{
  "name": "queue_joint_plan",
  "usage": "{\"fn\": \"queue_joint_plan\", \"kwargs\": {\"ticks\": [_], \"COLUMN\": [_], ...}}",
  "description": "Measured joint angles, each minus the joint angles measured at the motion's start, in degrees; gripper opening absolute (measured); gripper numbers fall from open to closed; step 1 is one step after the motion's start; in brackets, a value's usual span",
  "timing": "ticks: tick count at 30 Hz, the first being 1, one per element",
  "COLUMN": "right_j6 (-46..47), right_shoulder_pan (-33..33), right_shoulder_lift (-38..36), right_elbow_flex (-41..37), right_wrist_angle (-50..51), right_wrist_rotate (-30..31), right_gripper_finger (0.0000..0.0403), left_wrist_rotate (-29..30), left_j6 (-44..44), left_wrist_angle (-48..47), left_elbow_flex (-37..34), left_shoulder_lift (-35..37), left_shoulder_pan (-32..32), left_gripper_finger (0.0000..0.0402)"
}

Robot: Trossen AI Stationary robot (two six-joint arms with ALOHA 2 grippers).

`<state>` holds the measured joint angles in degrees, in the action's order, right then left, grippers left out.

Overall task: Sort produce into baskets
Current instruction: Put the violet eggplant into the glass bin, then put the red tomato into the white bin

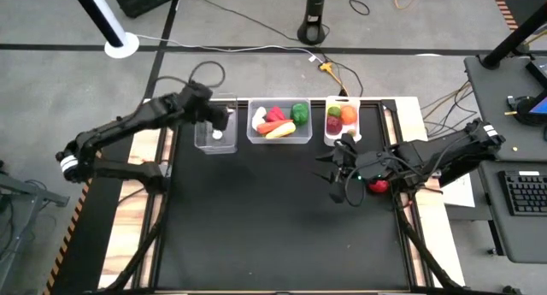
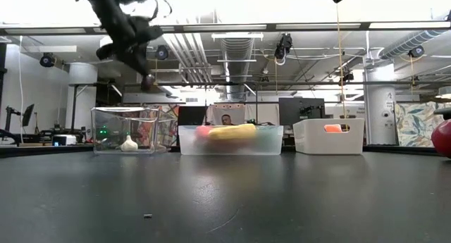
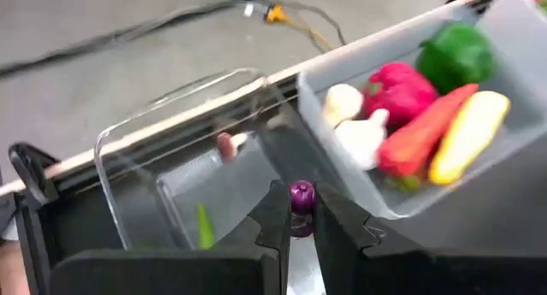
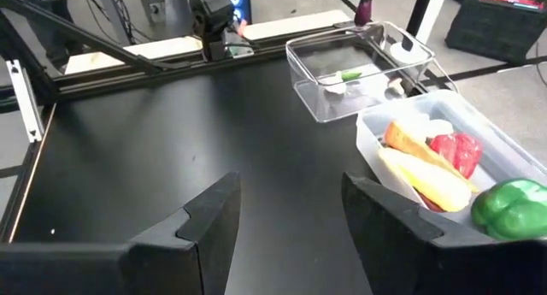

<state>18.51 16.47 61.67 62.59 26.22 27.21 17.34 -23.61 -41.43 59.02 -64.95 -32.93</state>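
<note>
Right gripper (image 1: 335,177) hung over the bare black tabletop (image 1: 273,227), fingers (image 4: 209,218) spread apart with nothing between them. A round red toy fruit (image 1: 377,185) lay on the table behind those fingers, partly hidden under the right arm.

Ahead of the right fingers stood the narrow opaque white plastic bin (image 1: 343,124), holding a dark red piece and an orange piece. Beside it, the wider clear plastic bin (image 1: 279,123) held a yellow squash (image 3: 467,134), an orange carrot (image 3: 420,137), a red pepper (image 3: 399,90), a green pepper (image 3: 457,56) and white garlic (image 3: 363,134).

Left gripper (image 3: 299,211) hovered above the narrow clear plastic bin (image 1: 215,124), fingers pinched on a small round purple piece (image 3: 301,195). Beneath them, a white garlic bulb (image 2: 129,144) sat inside that bin.
</note>
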Motion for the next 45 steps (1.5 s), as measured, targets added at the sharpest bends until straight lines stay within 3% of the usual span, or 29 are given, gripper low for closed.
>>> {"fn": "queue_joint_plan", "kwargs": {"ticks": [2,7,12,16,20,24,27,31,38,45], "right_j6": [0.0,1.4,6.0,15.4,32.9,46.2,52.7,52.6,48.6,42.5], "right_shoulder_pan": [0.0,0.0,0.0,-0.5,-2.8,-6.7,-9.5,-12.8,-16.4,-20.1], "right_shoulder_lift": [0.0,0.0,0.0,0.0,0.0,0.4,0.7,0.9,5.5,12.5], "right_elbow_flex": [0.0,0.0,0.0,-0.1,-0.1,-0.8,-2.3,-5.2,-6.7,-6.8], "right_wrist_angle": [0.0,0.1,1.4,6.2,20.8,40.2,51.1,53.7,56.0,57.4], "right_wrist_rotate": [0.4,0.5,0.5,-0.2,-2.3,-9.8,-15.2,-21.4,-23.2,-26.5], "right_gripper_finger": [0.0196,0.0196,0.0196,0.0196,0.0196,0.0196,0.0196,0.0196,0.02,0.0257], "left_wrist_rotate": [-3.5,-4.4,-4.5,-4.9,-10.7,-16.4,-16.9,-16.7,-13.0,-12.0], "left_j6": [1.1,2.5,3.6,3.1,0.3,-2.9,-5.0,-6.6,-9.3,-9.7], "left_wrist_angle": [0.4,-0.6,-0.6,-0.6,-0.2,3.3,7.2,12.2,14.6,14.6], "left_elbow_flex": [0.0,-0.1,-0.1,-0.1,-0.1,-0.1,-0.1,-0.1,-0.1,-0.1], "left_shoulder_lift": [-1.4,-5.4,-7.7,-8.1,-7.7,-7.0,-6.7,-6.7,-6.9,-6.9], "left_shoulder_pan": [-3.8,-9.0,-9.5,-9.4,-8.8,-5.7,-1.4,4.4,10.0,10.9], "left_gripper_finger": [0.0022,0.0035,0.009,0.0142,0.0179,0.0194,0.0194,0.0192,0.0192,0.0192]}}
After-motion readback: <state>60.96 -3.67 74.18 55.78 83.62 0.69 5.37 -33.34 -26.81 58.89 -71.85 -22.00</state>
